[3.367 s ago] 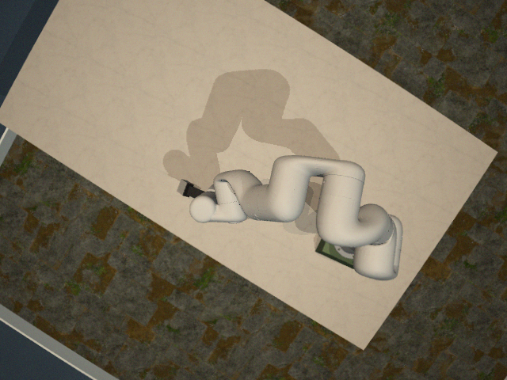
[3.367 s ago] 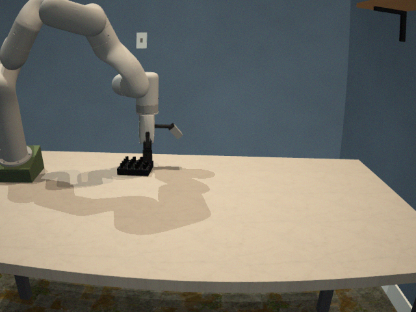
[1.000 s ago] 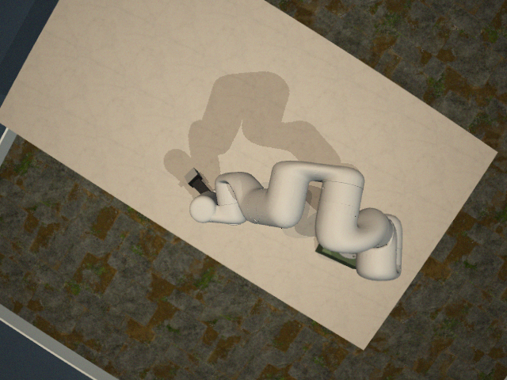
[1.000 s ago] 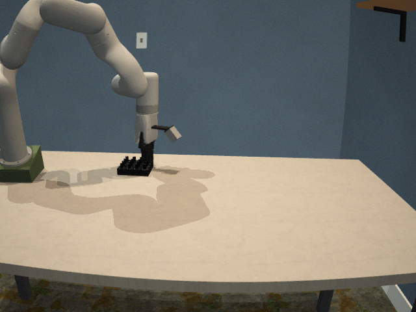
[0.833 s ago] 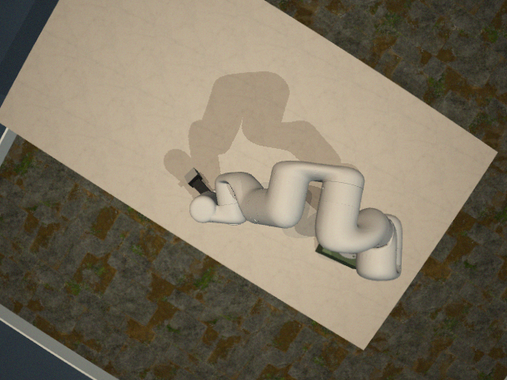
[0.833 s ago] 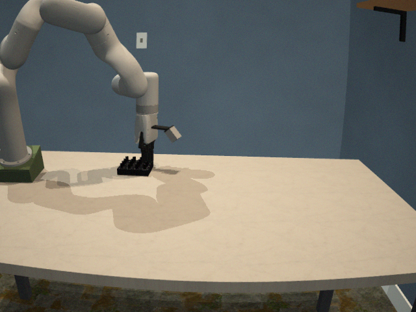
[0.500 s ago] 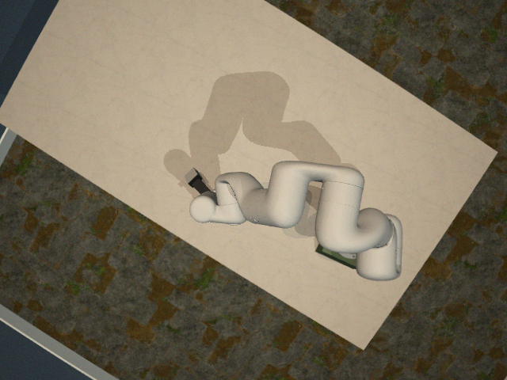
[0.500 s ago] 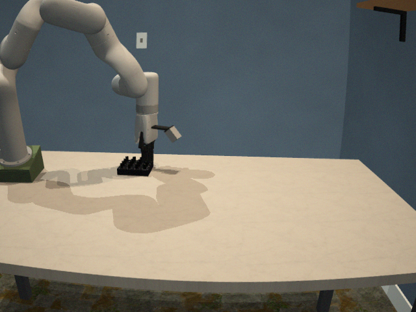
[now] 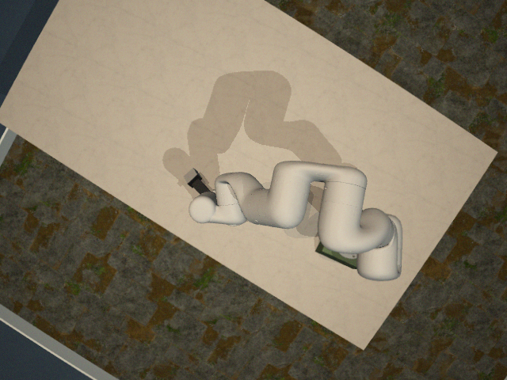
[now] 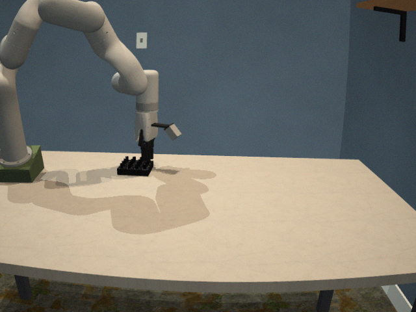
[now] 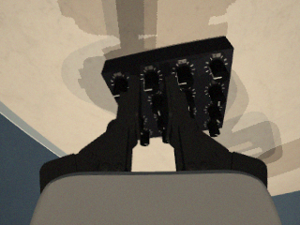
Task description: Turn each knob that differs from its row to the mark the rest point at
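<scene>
On the pale table (image 9: 123, 81) (image 10: 251, 208) (image 11: 28, 70), I have the black rectangular knob box (image 10: 132, 171) (image 11: 169, 52), its far-left black knob (image 11: 120, 86) outside my fingers. Next along, a white-lined black knob (image 11: 151, 82) sits between the black two-fingered gripper's (image 10: 147, 159) (image 11: 153, 79) tips. They stand slightly apart, with no clamp visible. I'd centre them and twist gently about the knob's axis, sparing the right-hand neighbour (image 11: 184, 75).

Compared with 3.4 s back: my end effector (image 10: 147, 158) (image 11: 152, 88) yawed about its upright axis, clockwise seen from above. Wrist camera block (image 9: 192, 176) (image 10: 173, 131) swung round with it; in top view sits farther up and a bit right of old spot. Exterior view: housing and fingers were near edge-on in one narrow strip, now show broader, linkage sticking out at left. Upper arm bends (image 9: 323, 176) shifted slightly down in top view, covering more of green base (image 9: 336, 256). Shadows on table (image 9: 368, 310) (image 10: 268, 218) shifted slightly too.
</scene>
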Tool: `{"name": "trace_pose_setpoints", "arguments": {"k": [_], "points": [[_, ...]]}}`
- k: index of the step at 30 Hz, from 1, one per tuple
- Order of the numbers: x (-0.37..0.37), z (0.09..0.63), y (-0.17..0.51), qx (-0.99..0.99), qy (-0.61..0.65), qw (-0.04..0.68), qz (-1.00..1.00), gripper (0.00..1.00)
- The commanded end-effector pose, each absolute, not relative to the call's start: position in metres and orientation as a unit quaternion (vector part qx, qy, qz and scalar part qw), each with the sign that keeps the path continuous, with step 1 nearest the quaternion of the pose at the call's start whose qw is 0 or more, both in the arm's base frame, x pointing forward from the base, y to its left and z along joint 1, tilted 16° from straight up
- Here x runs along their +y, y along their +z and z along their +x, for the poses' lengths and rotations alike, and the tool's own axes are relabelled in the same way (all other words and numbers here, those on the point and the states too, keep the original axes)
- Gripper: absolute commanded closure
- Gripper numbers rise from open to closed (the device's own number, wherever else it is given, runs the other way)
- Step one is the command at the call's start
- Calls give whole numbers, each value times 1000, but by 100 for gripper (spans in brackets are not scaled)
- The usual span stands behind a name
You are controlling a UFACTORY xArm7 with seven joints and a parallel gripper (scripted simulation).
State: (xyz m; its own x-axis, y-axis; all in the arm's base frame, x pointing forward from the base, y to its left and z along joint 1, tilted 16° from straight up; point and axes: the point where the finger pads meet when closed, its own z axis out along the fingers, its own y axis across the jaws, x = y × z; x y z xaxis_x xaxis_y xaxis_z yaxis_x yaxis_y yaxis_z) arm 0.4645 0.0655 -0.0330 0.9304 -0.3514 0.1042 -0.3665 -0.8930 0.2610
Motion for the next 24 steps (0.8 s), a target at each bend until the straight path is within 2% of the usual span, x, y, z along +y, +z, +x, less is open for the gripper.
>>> {"name": "trace_pose_setpoints", "arguments": {"k": [1,24], "points": [[70,466,-22,-184,29,138,973,81],[75,466,-4,-184,29,138,973,81]]}}
